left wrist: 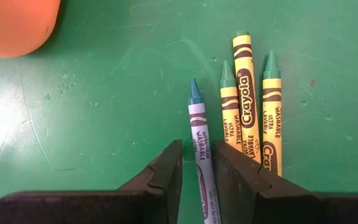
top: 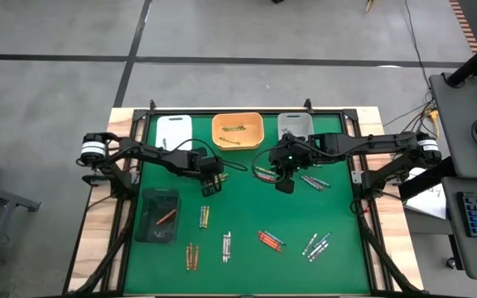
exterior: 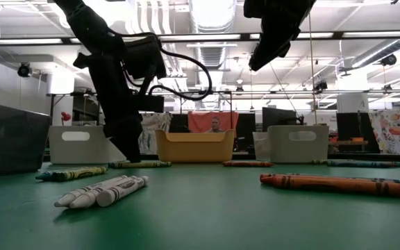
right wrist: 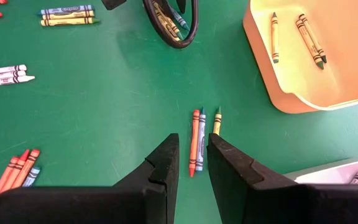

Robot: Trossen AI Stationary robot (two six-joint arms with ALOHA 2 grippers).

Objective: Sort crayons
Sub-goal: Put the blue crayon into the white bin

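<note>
Crayons lie in small groups on the green mat (top: 247,215). My left gripper (left wrist: 197,180) is down at the mat, open, with one finger on each side of a blue crayon in a pale wrapper (left wrist: 199,134). Three yellow-green crayons (left wrist: 248,106) lie right beside it. In the low view the left gripper (exterior: 132,154) reaches the table. My right gripper (right wrist: 193,165) hangs well above the mat, open by a narrow gap with nothing in it. Below and ahead of it a red, a blue and a yellow crayon (right wrist: 199,140) lie side by side. My left gripper comes steeply from above and straddles the blue crayon's rear half (left wrist: 205,177), fingers along it. A strip of mat shows between one finger (left wrist: 169,177) and the crayon. Whether the other finger (left wrist: 232,180) touches it, I cannot tell. The crayon lies flat on the mat.
At the far edge stand a white tray (top: 175,131), an orange tray (top: 238,142) holding yellow-green crayons (right wrist: 303,37), and a grey tray (top: 295,124). A dark tray (top: 151,228) with a red crayon (top: 166,218) sits at the left. A black cable loop (right wrist: 191,25) hangs from each arm.
</note>
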